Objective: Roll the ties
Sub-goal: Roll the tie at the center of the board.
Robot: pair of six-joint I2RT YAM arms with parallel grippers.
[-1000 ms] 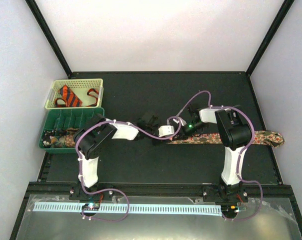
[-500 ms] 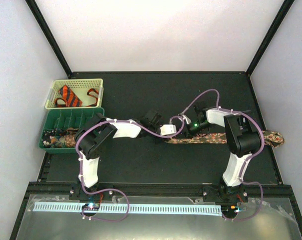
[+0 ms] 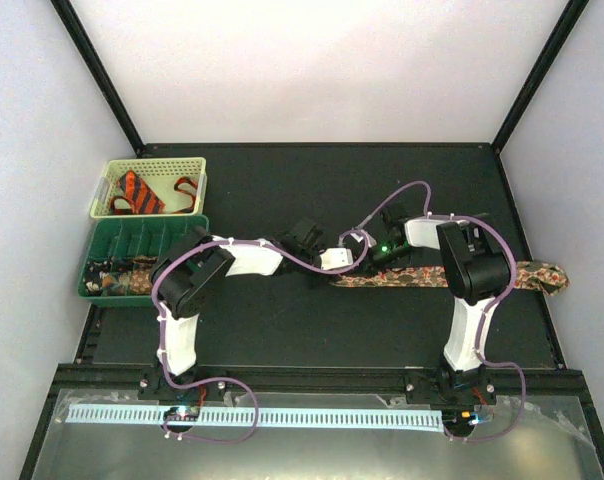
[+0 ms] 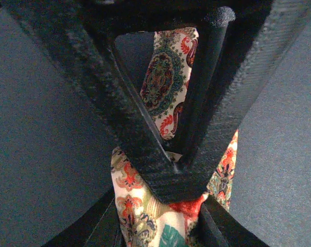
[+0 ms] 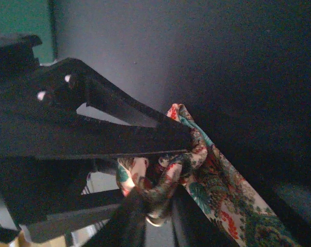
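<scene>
The speckled tie (image 3: 452, 275) lies as a long strip across the black table, its wide end at the right edge. My left gripper (image 3: 329, 262) and right gripper (image 3: 370, 252) meet at its left end. In the left wrist view the left gripper's fingers stand apart with the tie (image 4: 163, 85) between them. In the right wrist view the right gripper (image 5: 155, 203) is shut on a small curled fold of the tie (image 5: 220, 193), right against the left gripper's black frame (image 5: 93, 136). The orange striped tie (image 3: 142, 190) lies in the cream basket (image 3: 197, 165).
A green divided tray (image 3: 162, 235) stands in front of the cream basket at the far left and holds small dark coils (image 3: 112, 282) in its near part. Purple cables (image 3: 402, 192) loop over both arms. White walls close in the back and sides.
The right arm's elbow swung out to the right and came back. Both grippers stay together at the tie's left end, which has shifted slightly left.
</scene>
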